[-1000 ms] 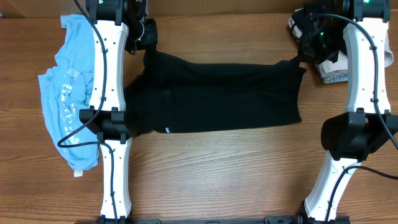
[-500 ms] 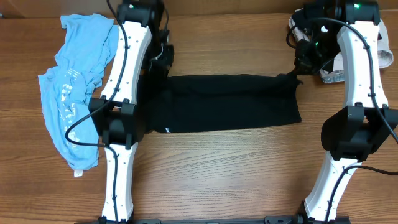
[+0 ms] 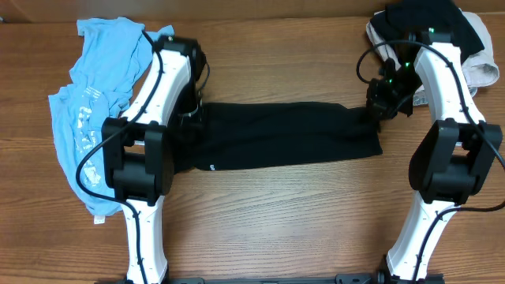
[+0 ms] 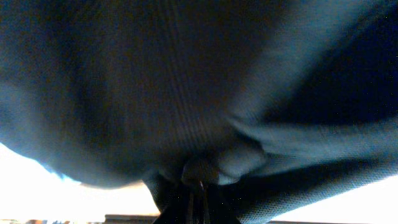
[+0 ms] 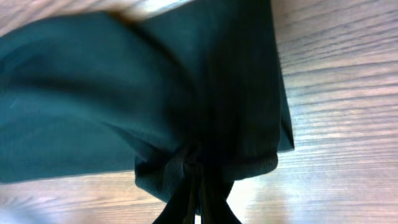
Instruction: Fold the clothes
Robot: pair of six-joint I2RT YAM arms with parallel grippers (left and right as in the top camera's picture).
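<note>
The large black shirt (image 3: 284,136) lies as a long folded band across the middle of the table, its small white logo (image 3: 211,166) at the near left edge. My left gripper (image 3: 192,117) is shut on the shirt's far left edge; in the left wrist view the black fabric (image 4: 186,93) bunches at the pinched fingertips. My right gripper (image 3: 374,109) is shut on the shirt's far right corner; the right wrist view shows the hem (image 5: 205,99) gathered between the closed fingers. The light-blue printed tee (image 3: 87,110) lies crumpled at the left.
A pile of other garments, black and white-grey (image 3: 465,47), sits at the back right corner. Bare wooden table (image 3: 276,229) spreads in front of the shirt, between the two arm bases.
Both grippers have pulled the shirt's far edge toward the near side, so the shirt has gone from a wide spread to a narrower folded band. The tee has not moved.
</note>
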